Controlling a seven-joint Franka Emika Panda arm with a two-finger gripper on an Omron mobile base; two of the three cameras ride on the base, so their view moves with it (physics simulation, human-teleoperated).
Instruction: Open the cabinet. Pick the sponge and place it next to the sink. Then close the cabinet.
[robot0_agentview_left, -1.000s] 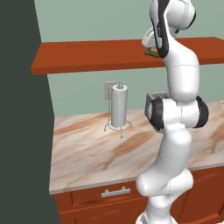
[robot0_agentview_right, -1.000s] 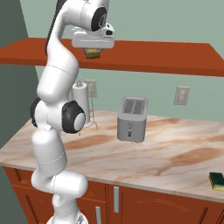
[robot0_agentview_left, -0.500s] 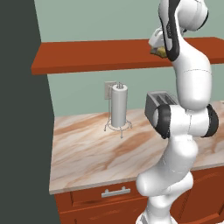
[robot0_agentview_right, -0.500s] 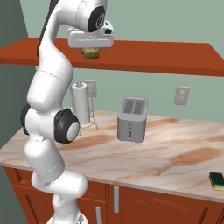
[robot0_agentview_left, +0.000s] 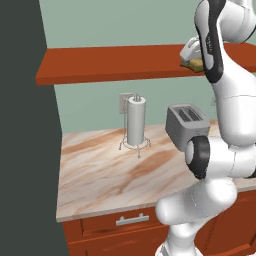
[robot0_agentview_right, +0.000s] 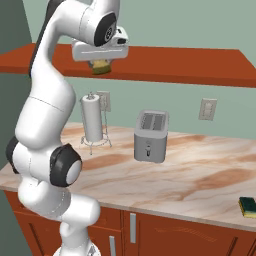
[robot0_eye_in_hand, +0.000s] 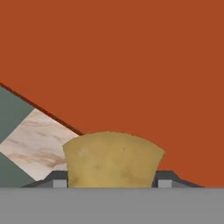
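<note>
Yellowish, soft-looking block sponge (robot0_agentview_left: 195, 64) sits pinched in the white arm's two-finger gripper (robot0_agentview_left: 192, 61) at the front edge of the long flat red-brown wooden cabinet (robot0_agentview_left: 115, 64). From the right base view, a boxy grey metal toaster (robot0_agentview_right: 150, 136) stands mid-counter on veined marble (robot0_agentview_right: 200, 180). Hand view: dark fingertips (robot0_eye_in_hand: 57, 180) squeeze the spongy block's sides.

counter (robot0_agentview_right: 200, 185) — marble | toaster (robot0_agentview_right: 150, 135) | paper-towel stand (robot0_agentview_right: 93, 120) | green-yellow sponge (robot0_agentview_right: 248, 206)

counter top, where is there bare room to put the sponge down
The counter is bare between the toaster and the green-and-yellow pad at the right edge, and along the front edge. It is tighter between the paper towel holder and the toaster. The sponge sits between the fingers.
</note>
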